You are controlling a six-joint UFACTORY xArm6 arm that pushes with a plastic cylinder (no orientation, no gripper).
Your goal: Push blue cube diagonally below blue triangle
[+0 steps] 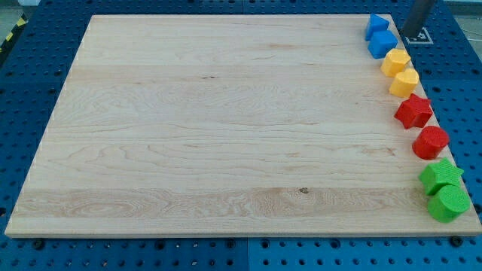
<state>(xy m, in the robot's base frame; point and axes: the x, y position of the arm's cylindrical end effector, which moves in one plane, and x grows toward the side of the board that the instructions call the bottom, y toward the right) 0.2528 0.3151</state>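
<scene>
The blue triangle [376,25] sits at the top right corner of the wooden board [226,113]. The blue cube [382,44] lies just below it and touches it, shifted slightly to the view's right. My tip [411,35] is the lower end of a dark rod at the view's top right. It stands off the board's right edge, to the right of both blue blocks and apart from them.
Down the board's right edge, below the blue cube, lie a yellow block [395,60], a second yellow block [404,81], a red star [413,111], a red cylinder [430,142], a green star [440,177] and a green cylinder [448,202]. A blue perforated table [30,90] surrounds the board.
</scene>
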